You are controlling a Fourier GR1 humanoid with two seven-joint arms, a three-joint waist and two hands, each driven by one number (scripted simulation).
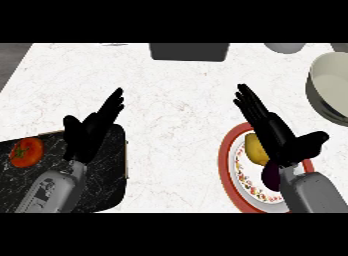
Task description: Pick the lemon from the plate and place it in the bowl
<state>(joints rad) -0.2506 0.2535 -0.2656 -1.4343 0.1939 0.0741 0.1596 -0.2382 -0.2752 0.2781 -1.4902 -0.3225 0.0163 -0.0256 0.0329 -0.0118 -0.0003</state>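
The lemon (254, 149) lies on the plate (229, 172), a round plate with a red rim and a patterned white centre, toward the plate's far side. Just nearer to me on that same plate sits a dark purple fruit (270, 176), close beside the lemon; I cannot tell whether the two touch. My right hand (280, 137) hovers over the plate with its fingers straight and stretched away from me, thumb spread out to the right, holding nothing. Its palm covers the lemon's right edge, and I cannot tell whether it touches the fruit. My right forearm comes up across the plate's near right part and hides some of the purple fruit.

Beyond the plate and to its right stands the bowl (338, 90), a wide cream-coloured one, cut off by the view's right edge and well apart from the lemon. Farther beyond the plate, at the counter's (177, 100) back edge, are a dark grey box (189, 51) and a pale grey rounded object (285, 47).

Far to the plate's left lies a dark marbled board (110, 180) with a tomato (26, 152) on its left part. My left hand (88, 132) rests above that board, fingers straight and pointing away from me, holding nothing.
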